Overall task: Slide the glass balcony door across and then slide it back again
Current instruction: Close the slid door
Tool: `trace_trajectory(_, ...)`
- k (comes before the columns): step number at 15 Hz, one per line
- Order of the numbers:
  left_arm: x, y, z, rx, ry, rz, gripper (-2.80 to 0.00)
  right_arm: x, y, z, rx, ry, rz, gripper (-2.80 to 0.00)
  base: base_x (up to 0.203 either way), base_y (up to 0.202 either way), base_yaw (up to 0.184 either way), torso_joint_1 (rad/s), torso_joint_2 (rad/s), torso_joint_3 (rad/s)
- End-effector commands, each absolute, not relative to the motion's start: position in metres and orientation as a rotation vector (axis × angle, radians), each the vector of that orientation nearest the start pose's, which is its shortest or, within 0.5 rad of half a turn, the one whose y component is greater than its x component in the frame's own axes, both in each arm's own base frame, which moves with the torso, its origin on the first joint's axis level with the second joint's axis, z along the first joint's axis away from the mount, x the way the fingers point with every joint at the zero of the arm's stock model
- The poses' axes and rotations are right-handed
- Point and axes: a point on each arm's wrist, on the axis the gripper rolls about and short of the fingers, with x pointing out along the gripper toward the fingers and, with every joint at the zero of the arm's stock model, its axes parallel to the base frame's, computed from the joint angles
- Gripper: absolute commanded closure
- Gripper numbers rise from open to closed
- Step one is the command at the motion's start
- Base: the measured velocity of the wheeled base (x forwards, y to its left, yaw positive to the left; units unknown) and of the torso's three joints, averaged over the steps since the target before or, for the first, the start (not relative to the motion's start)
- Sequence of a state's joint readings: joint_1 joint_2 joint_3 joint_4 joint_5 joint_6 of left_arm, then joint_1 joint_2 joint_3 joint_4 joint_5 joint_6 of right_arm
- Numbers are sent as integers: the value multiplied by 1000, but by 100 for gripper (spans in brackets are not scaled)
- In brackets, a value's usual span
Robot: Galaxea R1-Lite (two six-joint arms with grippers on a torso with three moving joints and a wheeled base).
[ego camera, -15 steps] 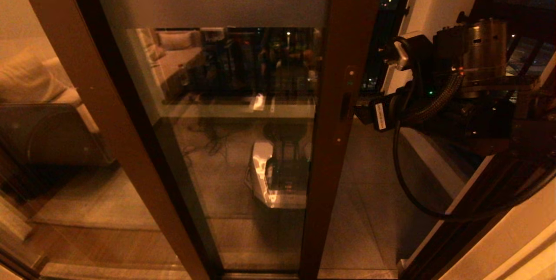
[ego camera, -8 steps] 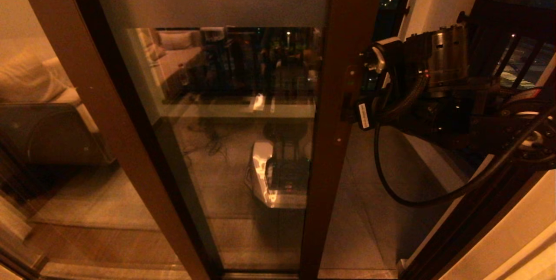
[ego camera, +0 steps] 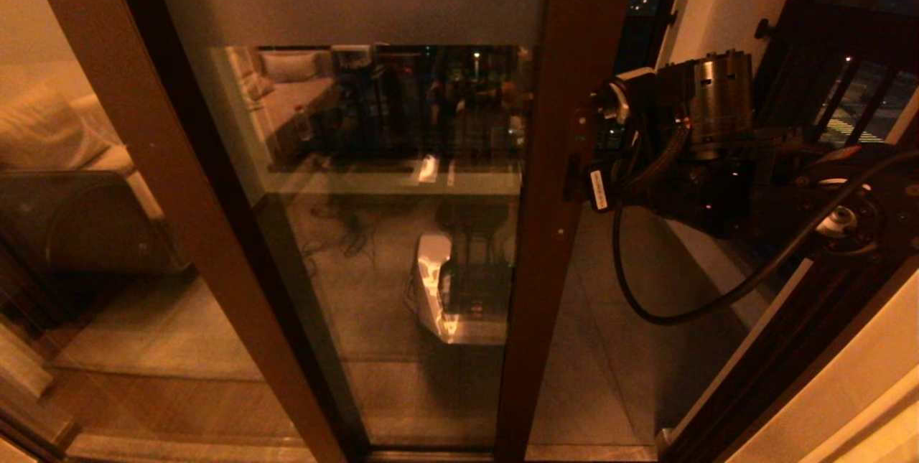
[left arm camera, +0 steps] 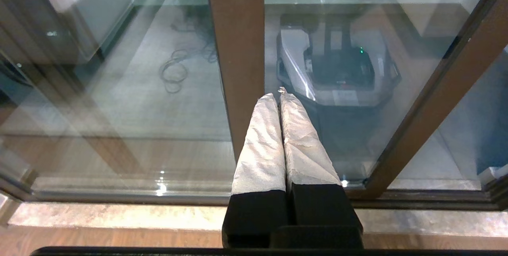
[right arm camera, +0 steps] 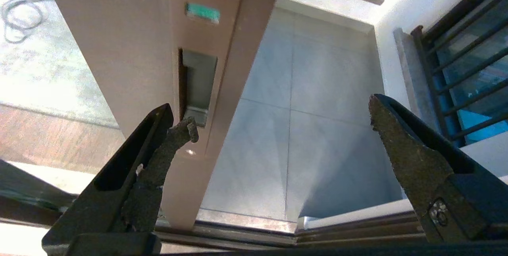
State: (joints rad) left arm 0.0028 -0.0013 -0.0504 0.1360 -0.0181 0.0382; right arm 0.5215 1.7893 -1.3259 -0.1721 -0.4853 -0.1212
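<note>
The glass balcony door [ego camera: 402,161] fills the middle of the head view, with a frosted band [ego camera: 359,7] near its top and a dark brown stile [ego camera: 546,283] on its right edge. My right arm [ego camera: 703,133] reaches in from the right to that stile. In the right wrist view, my right gripper [right arm camera: 281,115] is open wide. One fingertip [right arm camera: 186,127] lies against the stile [right arm camera: 139,49] at the lower end of the recessed handle slot [right arm camera: 198,81], and the other hangs over the open gap. My left gripper [left arm camera: 278,95] is shut on nothing, close to the glass.
Right of the stile is an open gap onto the tiled balcony floor [right arm camera: 317,89], bounded by a white wall [ego camera: 718,3] and black-barred windows [right arm camera: 468,69]. The floor track [right arm camera: 246,240] runs below. A wide brown post [ego camera: 143,161] and a sofa [ego camera: 57,147] are at the left.
My right arm has swung left from the balcony side to the door's stile, and its gripper now covers the handle slot. The door itself has not shifted.
</note>
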Motion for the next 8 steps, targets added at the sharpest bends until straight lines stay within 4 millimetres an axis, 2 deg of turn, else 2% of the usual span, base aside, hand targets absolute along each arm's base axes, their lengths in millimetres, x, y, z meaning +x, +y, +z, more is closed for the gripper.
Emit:
trace_trajectory(1, -27, 0, 75, 37, 86, -17, 0, 313, 167, 251, -266, 260, 48, -280, 0, 0, 0, 0, 0, 0)
trace_trajectory(8, -27, 0, 75, 37, 86, -17, 0, 328, 163, 240, -276, 285, 20, -280, 0, 0, 0, 0, 0, 0)
